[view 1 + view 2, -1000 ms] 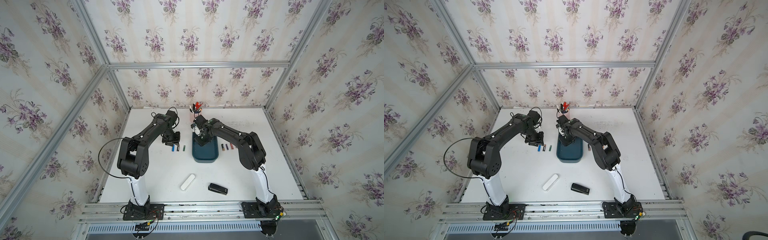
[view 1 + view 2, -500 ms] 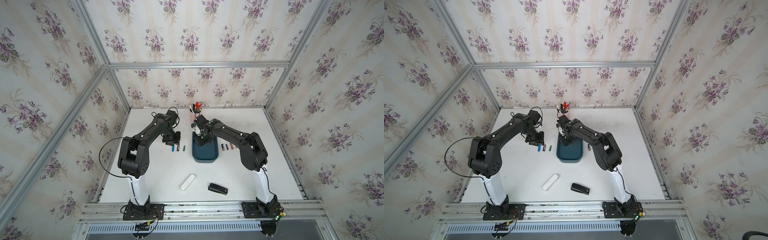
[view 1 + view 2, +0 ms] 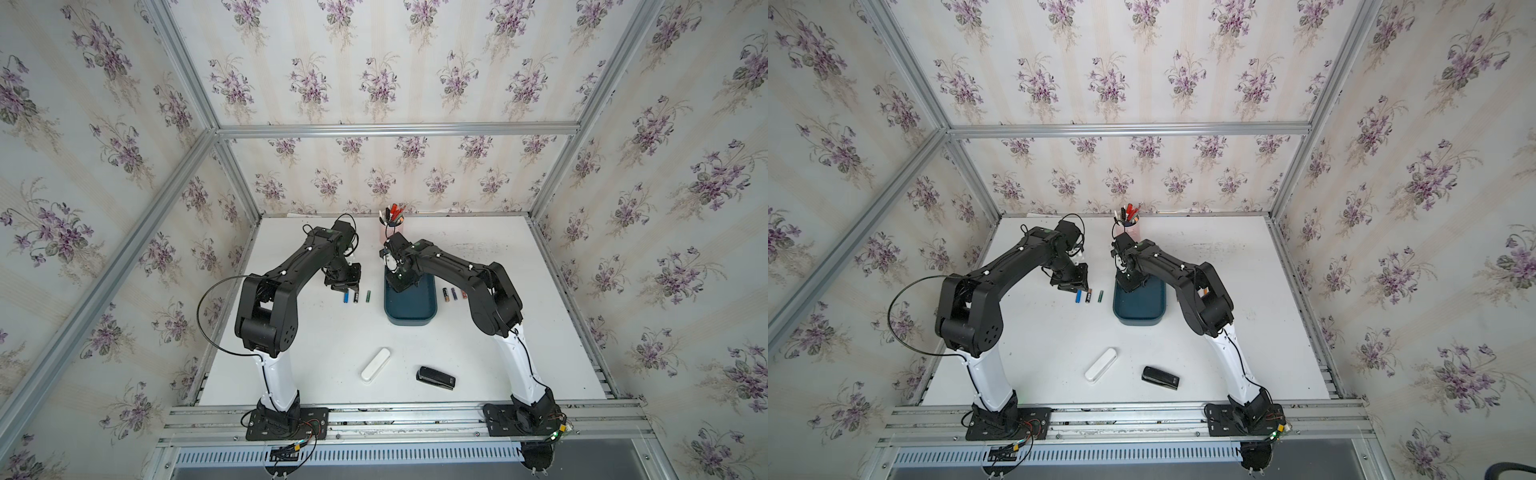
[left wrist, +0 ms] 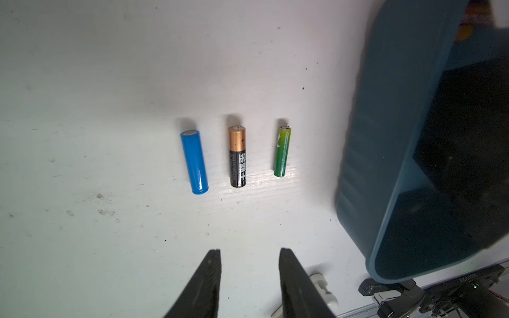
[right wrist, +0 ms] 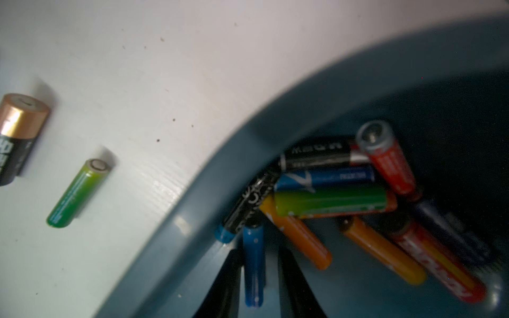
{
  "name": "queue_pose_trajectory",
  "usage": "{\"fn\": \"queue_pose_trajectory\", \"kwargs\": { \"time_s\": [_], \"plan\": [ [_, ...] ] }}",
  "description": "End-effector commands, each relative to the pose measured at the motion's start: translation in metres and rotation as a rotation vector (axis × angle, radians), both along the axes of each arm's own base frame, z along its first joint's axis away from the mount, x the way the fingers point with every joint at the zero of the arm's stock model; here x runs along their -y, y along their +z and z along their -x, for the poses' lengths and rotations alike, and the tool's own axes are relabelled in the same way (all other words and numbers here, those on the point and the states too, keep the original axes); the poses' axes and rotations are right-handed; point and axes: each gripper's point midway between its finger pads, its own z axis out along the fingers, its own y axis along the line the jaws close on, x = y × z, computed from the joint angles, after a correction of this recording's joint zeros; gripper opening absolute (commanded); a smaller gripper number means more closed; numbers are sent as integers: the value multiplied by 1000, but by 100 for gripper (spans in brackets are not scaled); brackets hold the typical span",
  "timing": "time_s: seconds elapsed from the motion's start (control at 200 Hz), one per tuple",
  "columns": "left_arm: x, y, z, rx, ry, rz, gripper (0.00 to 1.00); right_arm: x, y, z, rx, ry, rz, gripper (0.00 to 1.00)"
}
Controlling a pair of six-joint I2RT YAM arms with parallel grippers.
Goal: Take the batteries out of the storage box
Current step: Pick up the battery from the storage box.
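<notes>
Teal storage box (image 3: 409,323) sits flat, its far end under the right claw (image 5: 260,249). Batteries (image 5: 330,203) are heaped just ahead of that claw, green, blue, black, red and orange, crossing one another. One blue battery (image 5: 253,264) lies lengthwise between its fingers. Ahead of the left claw (image 4: 249,250), a row lies flat and apart: blue cell (image 4: 194,162), black-and-copper cell (image 4: 237,157), green cell (image 4: 282,151). Three more cells (image 3: 454,294) lie outside the box's other wall.
</notes>
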Motion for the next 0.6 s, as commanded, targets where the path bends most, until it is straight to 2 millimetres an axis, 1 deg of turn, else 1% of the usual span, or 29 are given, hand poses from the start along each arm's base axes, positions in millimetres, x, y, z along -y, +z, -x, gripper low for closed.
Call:
{"fn": "queue_pose_trajectory", "kwargs": {
  "time_s": [0.0,0.085,0.235,0.49,0.594],
  "plan": [
    [0,0,1,-7,-2,0,40,5,-8,6,-31,11,27,24],
    [-1,-2,1,-9,-2,-2,41,8,-11,10,-42,11,38,21],
    [0,-2,1,-11,-5,0,41,11,-5,13,-32,-4,30,19],
    [-2,-6,3,-29,-16,-13,41,6,17,16,-29,-43,-30,18],
    [2,-3,-2,-31,-34,0,41,13,28,18,0,-75,-39,18]
  ]
}}
